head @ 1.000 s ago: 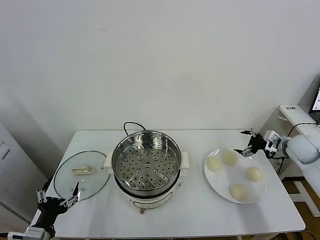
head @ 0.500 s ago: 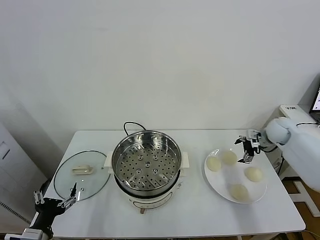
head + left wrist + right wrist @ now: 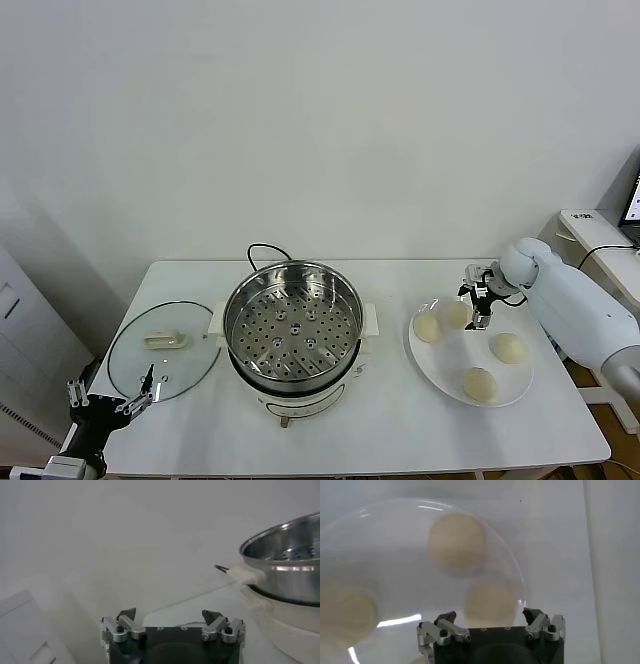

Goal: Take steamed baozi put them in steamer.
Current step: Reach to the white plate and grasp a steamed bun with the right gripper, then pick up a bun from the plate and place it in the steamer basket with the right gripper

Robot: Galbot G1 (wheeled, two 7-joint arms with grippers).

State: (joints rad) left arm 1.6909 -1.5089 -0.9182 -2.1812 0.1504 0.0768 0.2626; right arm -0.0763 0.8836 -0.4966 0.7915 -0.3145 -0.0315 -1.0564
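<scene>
White worktop (image 3: pixel 390 430), contents listed from my left to my right.

Left pincer (image 3: pixel 108 403): held well above the near left corner of the worktop, jaws spread wide, nothing between them. Its own wrist view shows both fingertips (image 3: pixel 126 614) well apart with worktop, wall and, at the right, the steamer beyond.

Glass lid (image 3: pixel 163 351): round, clear, with a white handle; lies flat on the worktop just beside the left pincer, between it and the steamer.

Steamer (image 3: pixel 293 335): large shiny steel pot on a white base, white side handles, black cord (image 3: pixel 262 249) trailing behind. Stands at the middle of the worktop. Perforated steel tray inside holds no buns.

Plate (image 3: pixel 440 375): flat, round, white; right of the steamer, apart from it.

Steamed baozi, four, all on the plate: one at the left edge (image 3: pixel 428 327), one at the far edge (image 3: pixel 455 313), one on the right (image 3: pixel 507 346), one nearest me (image 3: pixel 479 383).

Right pincer (image 3: pixel 477 299): over the far edge of the plate, jaws apart, pointing down at the far bun, which sits just below and between the fingers in the wrist view (image 3: pixel 491 603). Whether they touch it I cannot tell; no bun is lifted.
</scene>
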